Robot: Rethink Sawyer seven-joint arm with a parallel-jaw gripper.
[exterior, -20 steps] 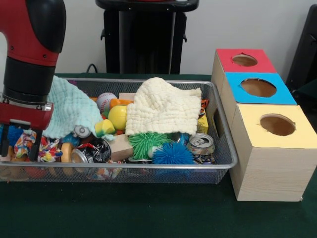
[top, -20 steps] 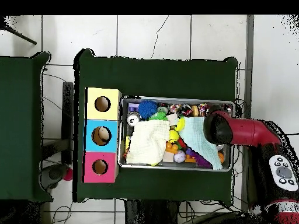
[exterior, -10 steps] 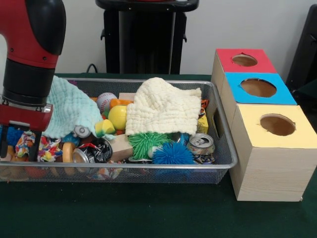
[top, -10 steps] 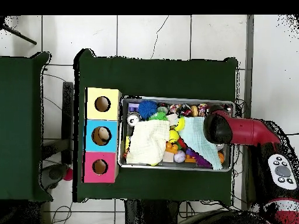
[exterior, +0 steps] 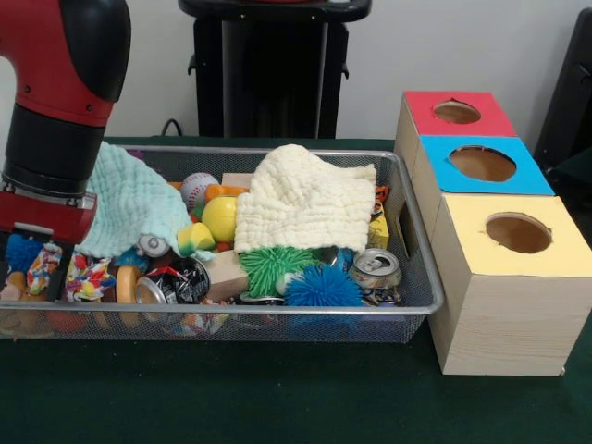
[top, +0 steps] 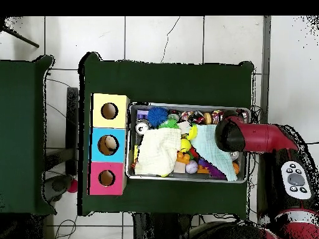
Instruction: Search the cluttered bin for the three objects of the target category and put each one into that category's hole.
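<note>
The wire mesh bin (exterior: 418,242) is full of clutter; it also shows in the overhead view (top: 187,106). An orange black-striped bit, perhaps the tiger (exterior: 382,194), peeks out from under the cream cloth (exterior: 305,199) at the bin's right end. A small yellow-green soft thing (exterior: 195,239) lies mid-bin; I cannot tell if it is the duck. My gripper (exterior: 33,273) hangs over the bin's left end, fingers apart, low among colourful patterned items (exterior: 88,276). The red-topped box's hole (exterior: 456,112) is farthest back on the right, and also shows in the overhead view (top: 106,178).
A mint cloth (exterior: 129,203) covers the left back of the bin. Green (exterior: 275,265) and blue (exterior: 321,288) spiky balls and cans (exterior: 375,268) fill the front, with a yellow ball and a baseball farther back. The blue-topped (exterior: 483,164) and yellow-topped (exterior: 518,233) boxes stand next to the red one.
The gripper has risen a little over the bin's left end, and the arm has swung slightly. The bin's contents have not visibly moved.
</note>
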